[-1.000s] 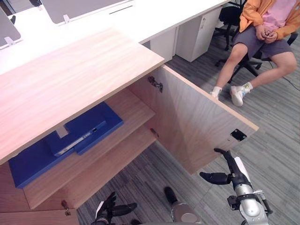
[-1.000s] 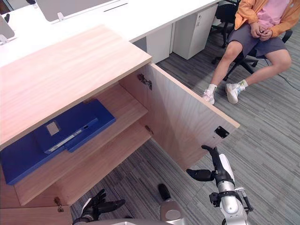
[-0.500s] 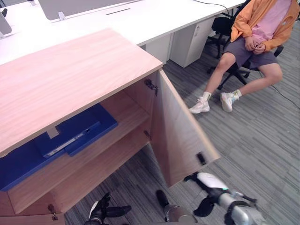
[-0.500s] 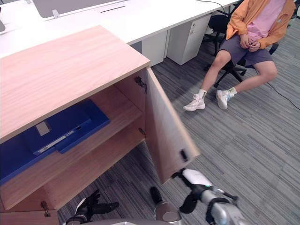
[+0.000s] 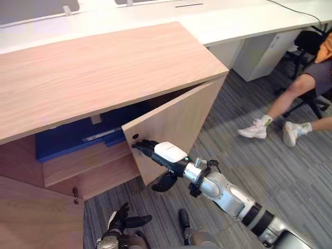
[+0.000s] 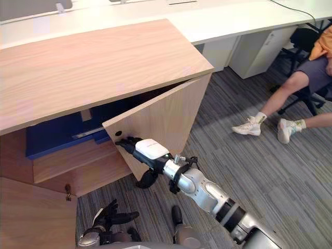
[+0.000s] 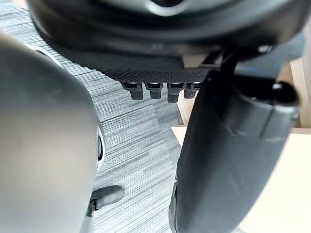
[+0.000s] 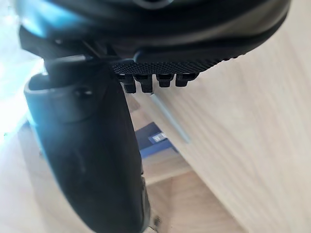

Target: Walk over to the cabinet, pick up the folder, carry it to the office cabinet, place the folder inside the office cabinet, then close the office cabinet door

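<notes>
Right hand (image 5: 165, 153) stretched forward, flat, left hand (image 5: 123, 220) low, relaxed

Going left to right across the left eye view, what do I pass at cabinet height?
folder → half-shut door → seated person

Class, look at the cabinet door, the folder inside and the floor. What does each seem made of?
Cabinet door: pale wood or wood-look board, matt, grain lines visible. Folder: smooth blue, probably plastic or coated card. Floor: grey striped carpet, seemingly woven.
</notes>
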`<state>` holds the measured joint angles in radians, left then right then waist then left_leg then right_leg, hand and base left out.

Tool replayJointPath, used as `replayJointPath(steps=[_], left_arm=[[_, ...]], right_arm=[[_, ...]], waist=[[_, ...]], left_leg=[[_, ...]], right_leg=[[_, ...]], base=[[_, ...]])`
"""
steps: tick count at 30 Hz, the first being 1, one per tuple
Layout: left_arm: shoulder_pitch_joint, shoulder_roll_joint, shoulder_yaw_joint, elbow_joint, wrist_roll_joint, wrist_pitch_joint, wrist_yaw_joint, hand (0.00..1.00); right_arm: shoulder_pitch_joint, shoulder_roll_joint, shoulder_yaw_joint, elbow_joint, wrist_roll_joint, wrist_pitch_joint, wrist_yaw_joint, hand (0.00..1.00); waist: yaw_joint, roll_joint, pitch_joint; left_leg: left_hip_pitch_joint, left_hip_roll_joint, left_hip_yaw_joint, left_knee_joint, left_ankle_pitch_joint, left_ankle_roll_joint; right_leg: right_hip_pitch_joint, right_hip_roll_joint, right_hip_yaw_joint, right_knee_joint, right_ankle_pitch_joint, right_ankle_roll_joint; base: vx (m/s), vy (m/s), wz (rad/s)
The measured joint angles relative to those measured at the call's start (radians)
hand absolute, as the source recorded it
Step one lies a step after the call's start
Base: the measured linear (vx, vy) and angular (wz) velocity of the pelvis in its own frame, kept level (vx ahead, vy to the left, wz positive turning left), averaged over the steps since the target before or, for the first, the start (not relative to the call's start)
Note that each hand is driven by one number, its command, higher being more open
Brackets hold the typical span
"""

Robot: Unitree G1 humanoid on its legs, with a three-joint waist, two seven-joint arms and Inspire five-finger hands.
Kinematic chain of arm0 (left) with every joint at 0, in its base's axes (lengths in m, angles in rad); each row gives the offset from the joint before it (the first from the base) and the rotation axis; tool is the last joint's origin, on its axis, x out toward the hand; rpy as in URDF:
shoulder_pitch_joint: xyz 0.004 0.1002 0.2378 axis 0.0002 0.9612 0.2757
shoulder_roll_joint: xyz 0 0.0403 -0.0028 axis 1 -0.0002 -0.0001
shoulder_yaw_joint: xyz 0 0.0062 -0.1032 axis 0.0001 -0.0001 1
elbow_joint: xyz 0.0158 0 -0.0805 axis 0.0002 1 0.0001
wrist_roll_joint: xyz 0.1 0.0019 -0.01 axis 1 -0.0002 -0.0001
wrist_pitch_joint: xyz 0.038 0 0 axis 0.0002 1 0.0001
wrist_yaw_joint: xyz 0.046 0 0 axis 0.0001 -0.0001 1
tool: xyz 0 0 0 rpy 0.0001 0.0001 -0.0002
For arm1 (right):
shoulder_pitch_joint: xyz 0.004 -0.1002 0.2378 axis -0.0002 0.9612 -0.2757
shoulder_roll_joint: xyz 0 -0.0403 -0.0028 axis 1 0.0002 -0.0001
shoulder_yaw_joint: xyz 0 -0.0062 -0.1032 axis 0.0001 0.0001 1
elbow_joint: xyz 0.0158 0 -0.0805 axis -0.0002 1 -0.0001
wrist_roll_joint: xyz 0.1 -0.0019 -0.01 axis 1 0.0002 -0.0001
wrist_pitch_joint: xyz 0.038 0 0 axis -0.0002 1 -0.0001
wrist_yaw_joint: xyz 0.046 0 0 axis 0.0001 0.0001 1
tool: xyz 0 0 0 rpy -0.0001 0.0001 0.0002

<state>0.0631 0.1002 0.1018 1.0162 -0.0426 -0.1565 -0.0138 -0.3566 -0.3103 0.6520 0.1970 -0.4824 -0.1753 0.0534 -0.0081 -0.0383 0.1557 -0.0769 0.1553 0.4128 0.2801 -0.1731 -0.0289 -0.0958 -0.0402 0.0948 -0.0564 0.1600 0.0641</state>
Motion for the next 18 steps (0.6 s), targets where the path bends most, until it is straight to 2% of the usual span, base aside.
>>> replayJointPath(steps=[1, 5, 11, 15, 18], left_arm=[[-0.002, -0.005, 0.007, -0.004, -0.007, 0.000, 0.002, 1.00], [0.008, -0.003, 0.032, -0.028, -0.036, 0.001, 0.005, 1.00], [0.038, 0.012, 0.058, -0.043, -0.037, 0.000, 0.007, 1.00], [0.084, 0.016, 0.076, -0.056, -0.038, 0.000, 0.008, 1.00], [0.114, 0.011, 0.100, -0.061, -0.068, 0.000, 0.016, 1.00]], right_arm=[[-0.008, 0.024, -0.041, 0.047, 0.021, 0.000, -0.020, 1.00], [0.001, 0.049, -0.148, 0.146, 0.069, -0.013, -0.082, 1.00], [0.135, 0.092, -0.283, 0.181, 0.143, -0.081, -0.119, 1.00], [0.230, 0.143, -0.392, 0.206, 0.220, -0.151, -0.121, 1.00], [0.299, 0.190, -0.472, 0.217, 0.298, -0.203, -0.111, 1.00]], waist=[[0.017, 0.004, 0.003], [0.045, 0.012, 0.008], [0.049, 0.012, 0.008], [0.051, 0.011, 0.005], [0.051, 0.002, 0.000]], left_leg=[[-0.001, -0.009, -0.028, -0.017, 0.014, 0.000], [0.003, -0.057, -0.136, -0.117, 0.085, 0.004], [0.047, -0.097, -0.260, -0.245, 0.169, -0.004], [0.095, -0.117, -0.333, -0.368, 0.236, 0.004], [0.097, -0.132, -0.387, -0.374, 0.244, 0.007]], right_leg=[[0.009, -0.009, -0.031, 0.000, -0.008, -0.002], [0.025, -0.041, -0.140, 0.020, -0.047, 0.001], [0.051, -0.067, -0.266, 0.083, -0.122, 0.010], [0.084, -0.082, -0.349, 0.094, -0.166, 0.016], [0.114, -0.093, -0.404, 0.093, -0.180, 0.024]], base=[[0.00, -0.027, 0.84], [0.00, -0.025, 0.86], [-0.01, -0.023, 0.68], [-0.01, -0.014, 0.61], [0.02, 0.011, 0.61]])
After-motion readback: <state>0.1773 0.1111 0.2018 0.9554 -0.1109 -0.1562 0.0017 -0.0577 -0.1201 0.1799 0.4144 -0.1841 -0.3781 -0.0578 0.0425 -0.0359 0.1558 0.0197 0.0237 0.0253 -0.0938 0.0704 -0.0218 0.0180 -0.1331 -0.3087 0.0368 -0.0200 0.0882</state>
